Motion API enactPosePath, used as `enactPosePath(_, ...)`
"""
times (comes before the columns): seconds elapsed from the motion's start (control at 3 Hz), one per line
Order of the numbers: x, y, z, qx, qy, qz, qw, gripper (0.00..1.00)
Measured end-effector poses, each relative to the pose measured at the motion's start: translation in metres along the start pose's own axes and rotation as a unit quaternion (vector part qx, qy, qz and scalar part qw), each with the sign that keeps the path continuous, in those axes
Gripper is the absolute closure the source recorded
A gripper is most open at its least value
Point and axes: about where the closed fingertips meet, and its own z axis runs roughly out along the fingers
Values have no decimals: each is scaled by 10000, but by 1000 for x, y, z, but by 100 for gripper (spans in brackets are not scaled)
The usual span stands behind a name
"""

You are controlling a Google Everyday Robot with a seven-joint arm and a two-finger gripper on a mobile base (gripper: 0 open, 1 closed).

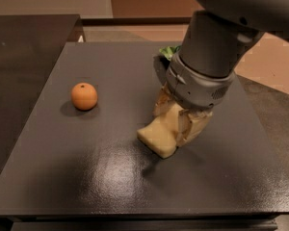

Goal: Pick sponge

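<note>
One arm (212,52) leaning down | gripper (180,121) above table (86,177) | clamping tilted sponge (159,137)
</note>
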Motion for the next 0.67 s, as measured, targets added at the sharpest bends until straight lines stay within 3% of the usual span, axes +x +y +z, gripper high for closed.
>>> enactPosePath(0.33, -18, -39, -57, 571, 47, 142, 9983, 100)
enactPosePath(0.67, -18, -39, -58, 582, 48, 140, 9982, 100)
